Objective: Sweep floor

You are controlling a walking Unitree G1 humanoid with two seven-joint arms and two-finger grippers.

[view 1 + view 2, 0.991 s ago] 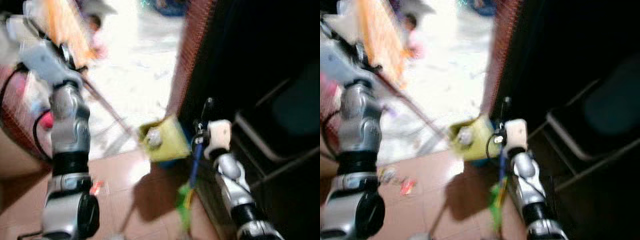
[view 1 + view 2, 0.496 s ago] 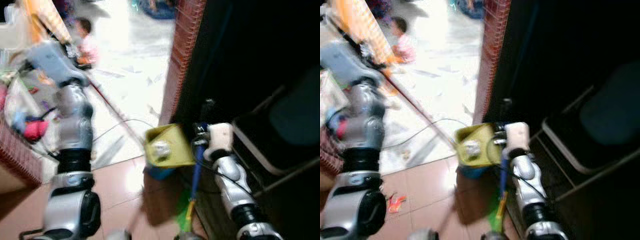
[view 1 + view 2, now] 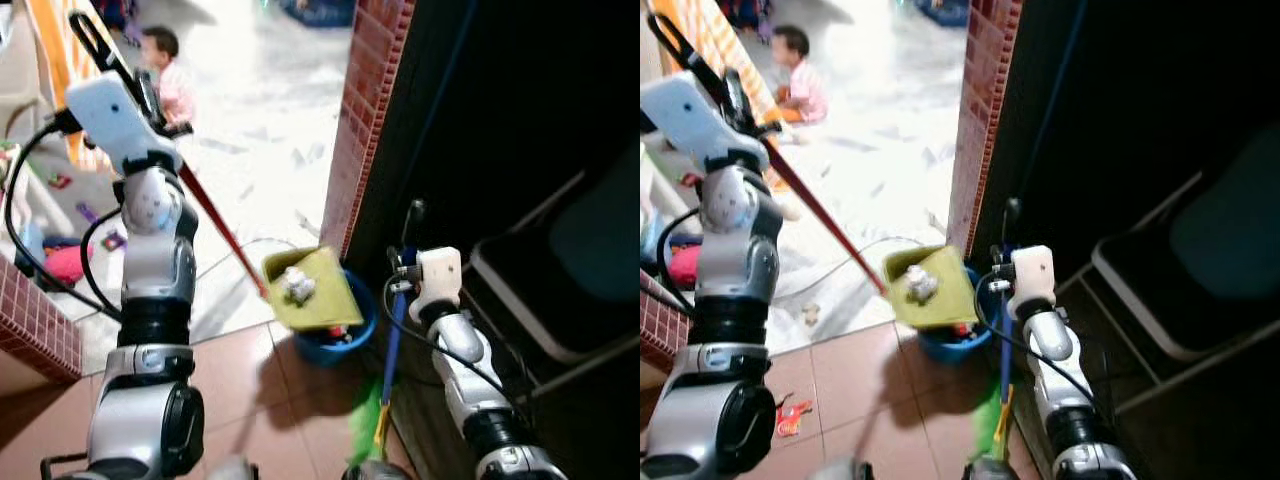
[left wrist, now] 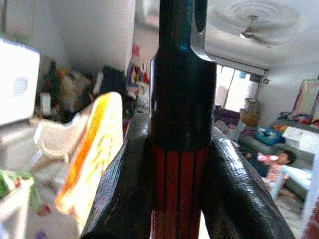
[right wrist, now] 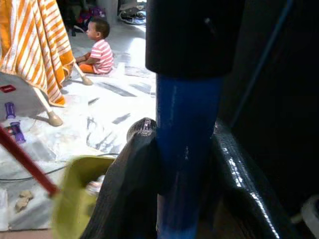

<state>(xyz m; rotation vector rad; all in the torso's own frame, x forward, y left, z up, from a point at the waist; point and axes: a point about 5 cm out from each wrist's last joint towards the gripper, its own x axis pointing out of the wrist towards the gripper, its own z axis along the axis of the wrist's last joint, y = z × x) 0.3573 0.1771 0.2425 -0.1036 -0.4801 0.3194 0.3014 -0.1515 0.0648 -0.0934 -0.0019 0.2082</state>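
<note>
My left gripper (image 4: 178, 149) is raised at the left and shut on the red handle (image 3: 215, 225) of a yellow-green dustpan (image 3: 325, 300). The pan hangs tilted over a blue bucket (image 3: 345, 340) by the brick pillar, with a crumpled white wad (image 3: 297, 284) lying on it. My right gripper (image 5: 184, 149) is shut on the blue handle (image 3: 393, 340) of a broom that stands upright. Its green bristles (image 3: 365, 425) reach the tiled floor beside the bucket.
A red brick pillar (image 3: 365, 110) divides the bright white floor from a dark space with a folding chair (image 3: 560, 290). A small person (image 3: 170, 75) sits on the floor beyond. A low brick wall (image 3: 35, 325) and toys lie left. A red wrapper (image 3: 790, 418) is on the tiles.
The camera has shifted and the picture has sharpened. The dustpan with the wad now hangs over the blue bucket, which shows more from under it. Both grippers keep their hold.
</note>
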